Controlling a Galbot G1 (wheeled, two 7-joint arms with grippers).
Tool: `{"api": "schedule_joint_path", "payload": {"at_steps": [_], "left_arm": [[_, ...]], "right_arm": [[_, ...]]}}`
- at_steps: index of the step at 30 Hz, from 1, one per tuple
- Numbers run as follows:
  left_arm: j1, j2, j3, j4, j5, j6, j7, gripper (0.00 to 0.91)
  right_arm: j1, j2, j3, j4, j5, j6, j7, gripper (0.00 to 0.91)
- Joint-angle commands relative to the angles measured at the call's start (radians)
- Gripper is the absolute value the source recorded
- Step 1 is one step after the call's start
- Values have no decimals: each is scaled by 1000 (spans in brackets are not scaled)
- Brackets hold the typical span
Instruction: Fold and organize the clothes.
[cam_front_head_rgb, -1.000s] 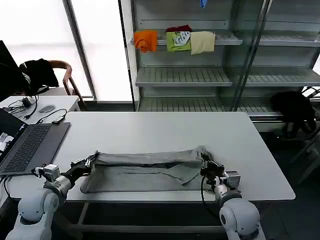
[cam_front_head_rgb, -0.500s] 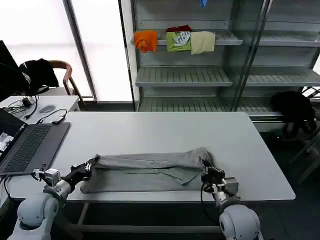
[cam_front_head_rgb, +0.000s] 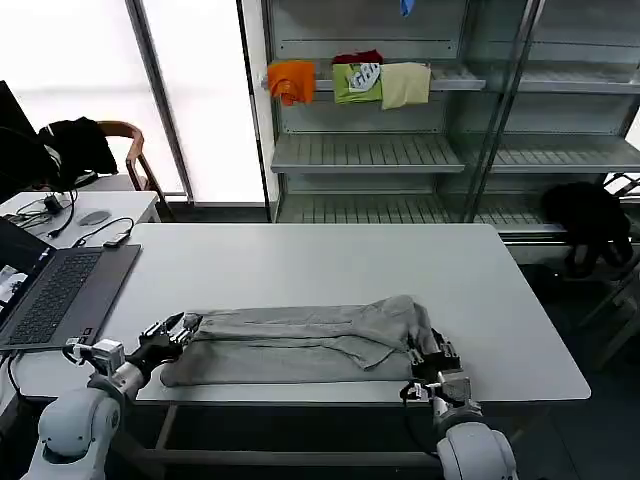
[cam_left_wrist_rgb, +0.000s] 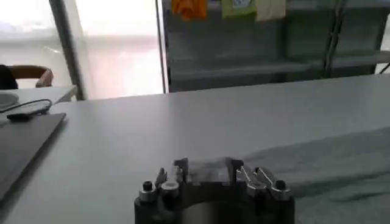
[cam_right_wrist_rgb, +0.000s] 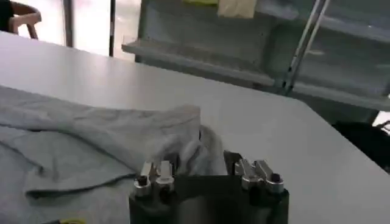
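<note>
A light grey shirt (cam_front_head_rgb: 300, 340) lies folded lengthwise into a long band near the front edge of the white table (cam_front_head_rgb: 330, 260). My left gripper (cam_front_head_rgb: 172, 327) sits at the band's left end, open. In the left wrist view the left gripper (cam_left_wrist_rgb: 207, 167) has the shirt's corner between its fingers and the rest of the shirt (cam_left_wrist_rgb: 329, 164) lies off to one side. My right gripper (cam_front_head_rgb: 430, 350) is at the band's right end by the table edge, open. In the right wrist view the bunched shirt (cam_right_wrist_rgb: 91, 140) lies just past the right gripper (cam_right_wrist_rgb: 201, 161).
An open laptop (cam_front_head_rgb: 60, 285) lies on the table's left part. A side table with cables (cam_front_head_rgb: 80, 210) and a chair with a black garment (cam_front_head_rgb: 75, 140) stand behind it. Shelves (cam_front_head_rgb: 370, 150) holding coloured folded clothes (cam_front_head_rgb: 350, 80) stand at the back.
Both grippers opened and let go of the shirt's lifted edge. The fold has settled mostly flat onto the table.
</note>
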Motion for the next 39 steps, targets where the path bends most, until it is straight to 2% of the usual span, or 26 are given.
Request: {"api": "schedule_joint_path", "payload": {"at_steps": [1,5,8,11,15,23,25,30,31,33,36,37,38,39], "left_arm": [[17,-21,-18,-52,-4,15,-56,907],[70,-62,-38,-103,-61,14,-155,907],[113,-88,-35,-127,-71,-5,-209,907],[140,-120,-11,-119,-69,-35,-273,907],[133,-144,11,-99,-67,-56,-310,907],[105,-179,48,-53,-32,-84,-338,907],[95,-185,51,-36,-17,-90,-337,705],[87,-188,58,-4,-1,-99,-332,514],[86,-188,60,-2,-1,-100,-333,373],[84,-191,62,9,8,-104,-332,242],[83,-193,63,18,13,-107,-328,131],[85,-193,64,19,14,-107,-325,50],[87,-193,64,19,14,-107,-324,50],[88,-193,63,19,15,-106,-321,10]], "right_arm": [[-8,4,1,-12,-66,8,1,907],[-12,4,19,16,-19,39,1,907],[-5,2,43,64,188,65,15,907],[45,2,100,128,452,71,31,907],[104,-2,139,161,600,61,55,907],[116,-4,152,158,590,58,55,907],[110,-1,156,150,578,59,54,907],[103,-1,162,142,567,59,50,907],[102,-1,162,141,566,59,49,907],[101,0,161,134,561,60,50,907],[101,3,160,124,552,60,54,907],[100,4,159,122,547,60,54,907],[100,4,159,120,544,61,54,907],[99,4,158,119,542,61,54,907]]}}
